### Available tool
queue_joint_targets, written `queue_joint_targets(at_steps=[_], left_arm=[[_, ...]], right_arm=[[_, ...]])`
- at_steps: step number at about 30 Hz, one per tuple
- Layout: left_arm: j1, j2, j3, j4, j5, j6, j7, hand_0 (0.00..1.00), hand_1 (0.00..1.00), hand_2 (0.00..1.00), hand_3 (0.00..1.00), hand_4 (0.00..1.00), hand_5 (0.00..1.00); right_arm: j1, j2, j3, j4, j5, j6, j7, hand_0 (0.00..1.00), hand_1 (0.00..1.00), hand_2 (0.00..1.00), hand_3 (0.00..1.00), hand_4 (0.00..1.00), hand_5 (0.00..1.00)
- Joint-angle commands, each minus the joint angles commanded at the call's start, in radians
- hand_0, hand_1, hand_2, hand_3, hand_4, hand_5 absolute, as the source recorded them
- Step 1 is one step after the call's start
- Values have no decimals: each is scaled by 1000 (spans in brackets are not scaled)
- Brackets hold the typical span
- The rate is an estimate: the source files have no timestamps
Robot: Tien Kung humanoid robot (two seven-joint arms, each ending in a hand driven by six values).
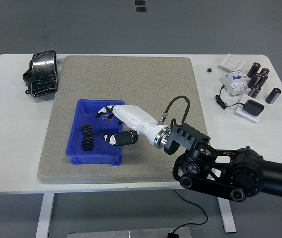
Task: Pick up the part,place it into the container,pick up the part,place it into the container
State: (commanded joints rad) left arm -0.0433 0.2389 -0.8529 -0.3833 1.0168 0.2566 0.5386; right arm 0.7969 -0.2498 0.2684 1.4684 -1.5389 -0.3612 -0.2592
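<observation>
On grey felt mat: white robot hand spread, empty, over blue plastic bin; risks snagging black finned parts inside when withdrawing.
</observation>
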Motion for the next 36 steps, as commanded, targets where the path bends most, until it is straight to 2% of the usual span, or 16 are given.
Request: queue_joint_targets(at_steps=[1, 6, 7, 8, 11, 17, 25, 32, 36], left_arm=[[0, 0, 0, 0, -1, 0, 0, 659, 640, 571, 550, 678, 660], [1, -2, 3, 0, -6, 1, -2, 659, 640, 571, 550, 678, 660], [2, -2, 4, 0, -7, 1, -2, 659, 640, 571, 549, 675, 657], [2, -3, 4, 0, -7, 2, -2, 659, 640, 571, 549, 675, 657], [5, -4, 5, -1, -10, 3, -3, 659, 640, 571, 549, 675, 657], [9, -9, 11, -2, -23, 6, -7, 659, 640, 571, 549, 673, 654], [14, -11, 22, -4, -43, 11, -9, 658, 640, 572, 550, 669, 650], [15, -14, 38, -4, -67, 15, -14, 659, 641, 575, 556, 668, 649], [10, -9, 37, -4, -68, 14, -16, 659, 641, 575, 556, 668, 649]], right_arm=[[-6, -3, 14, -1, -5, -9, 1, 485, 705, 744, 726, 658, 225], [-54, -34, 116, -6, 0, -68, 15, 485, 705, 744, 726, 658, 225], [-68, -44, 147, -8, 11, -83, 23, 436, 666, 712, 698, 657, 239], [-74, -48, 161, -9, 18, -90, 28, 436, 666, 712, 698, 657, 239], [-122, -75, 243, -11, 74, -129, 70, 436, 666, 712, 698, 657, 239], [-213, -115, 406, 1, 187, -169, 150, 430, 651, 693, 694, 653, 242], [-332, -154, 613, 22, 327, -172, 243, 443, 641, 680, 688, 652, 246], [-438, -165, 772, 21, 480, -145, 337, 450, 637, 678, 686, 665, 243], [-471, -167, 833, 26, 554, -130, 361, 450, 637, 678, 686, 665, 243]])
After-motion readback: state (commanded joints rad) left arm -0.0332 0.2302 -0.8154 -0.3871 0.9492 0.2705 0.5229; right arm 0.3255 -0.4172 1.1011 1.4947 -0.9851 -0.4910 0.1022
